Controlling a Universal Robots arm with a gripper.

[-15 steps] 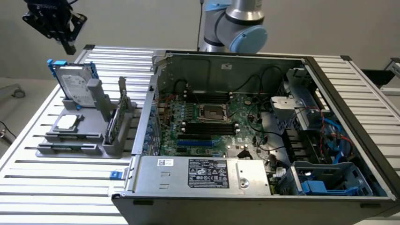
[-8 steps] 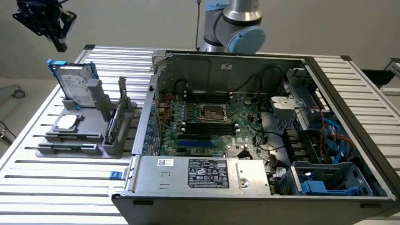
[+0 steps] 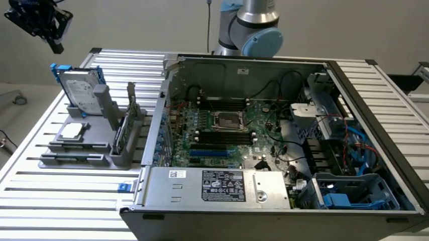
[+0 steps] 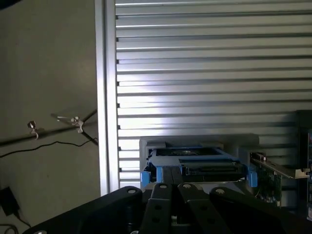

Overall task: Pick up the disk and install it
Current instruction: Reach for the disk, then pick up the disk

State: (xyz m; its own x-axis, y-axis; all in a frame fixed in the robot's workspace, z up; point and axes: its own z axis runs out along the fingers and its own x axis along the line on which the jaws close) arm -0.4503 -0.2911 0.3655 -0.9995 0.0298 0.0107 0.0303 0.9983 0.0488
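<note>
A slatted metal desk (image 3: 67, 201) carries everything. The largest thing on it is an open computer case (image 3: 201, 223), lying on its side across the middle and the exterior view's right. Inside it are a green motherboard (image 3: 221, 130), a silver power supply (image 3: 214, 188) with a label along the near wall, and a blue drive cage (image 3: 355, 193) in the near right corner. Behind the far wall of the case rises the robot arm (image 3: 253, 27), grey with a light blue joint cap.

On the exterior view's left, beside the case, stands a grey holder (image 3: 87, 150). The disk (image 3: 80, 93) sits at its far end, upright and leaning back slightly, with its white label facing out and the blue carrier framing its edges. A thin green circuit card (image 3: 127, 125) stands on edge in the holder's right side, between the disk and the case. A small square silver chip (image 3: 72, 131) lies flat just near of the disk.

The black gripper (image 3: 56, 46) hangs in the far left corner, above and apart from the disk. In the wrist view the gripper (image 4: 170, 178) has its fingers pressed together on nothing, with the disk (image 4: 195, 163) directly beyond them.
</note>
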